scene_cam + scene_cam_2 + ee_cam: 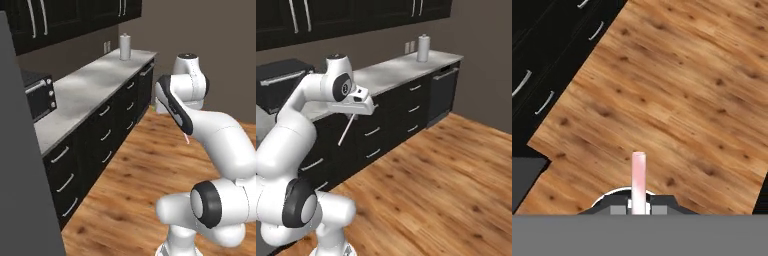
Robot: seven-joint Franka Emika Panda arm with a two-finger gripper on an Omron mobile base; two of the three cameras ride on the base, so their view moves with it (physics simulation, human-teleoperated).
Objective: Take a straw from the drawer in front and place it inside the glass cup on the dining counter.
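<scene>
The arm is folded high above the wooden floor (446,175), its forearm reaching level out from the raised elbow, with the hand turned downward. The gripper (354,115) hangs under the white hand in the right base view, jaws closed narrow on the straw (345,130) — a thin pale stick slanting down and toward the black drawer fronts (372,132) behind it. In the hand view the straw (638,182) rises pink-white straight up between the two dark fingertips (618,209), seen against the floor planks. From the left base view only its lower tip (187,138) peeks out under the forearm. The marble surface (90,90) along the wall carries a toaster oven (39,97) and a paper towel roll (124,46).
</scene>
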